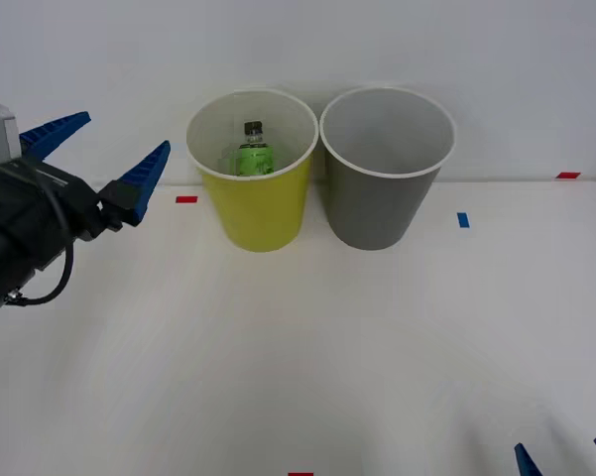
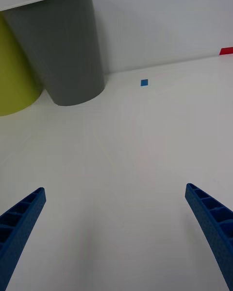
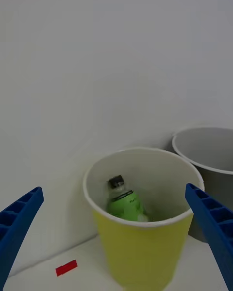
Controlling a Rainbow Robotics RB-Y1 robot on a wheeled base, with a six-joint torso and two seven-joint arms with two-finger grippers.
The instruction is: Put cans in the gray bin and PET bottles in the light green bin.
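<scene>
The left gripper (image 1: 107,151) is raised above the table (image 1: 298,357) on the robot's left side, its black wrist angled up and forward so that its 2 blue ribbed fingers (image 1: 144,174) point toward the light green bin (image 1: 258,213); the fingers are spread wide with nothing between them. In the left wrist view that spread frames the light green bin (image 3: 141,242) from above, and the PET bottle (image 3: 124,203) lies inside it, leaning against the inner wall with its black cap up. From the front the PET bottle (image 1: 255,154) shows through the bin's mouth, green label below the cap. The gray bin (image 1: 382,198) stands just beside the light green one on its right, rims nearly touching. The right gripper (image 1: 565,458) sits low at the near right edge of the table, its fingers (image 2: 213,223) wide apart and holding nothing, aimed across the bare tabletop toward the gray bin (image 2: 63,53). Small red (image 1: 185,199) and blue tape marks (image 1: 463,219) lie on the table.
</scene>
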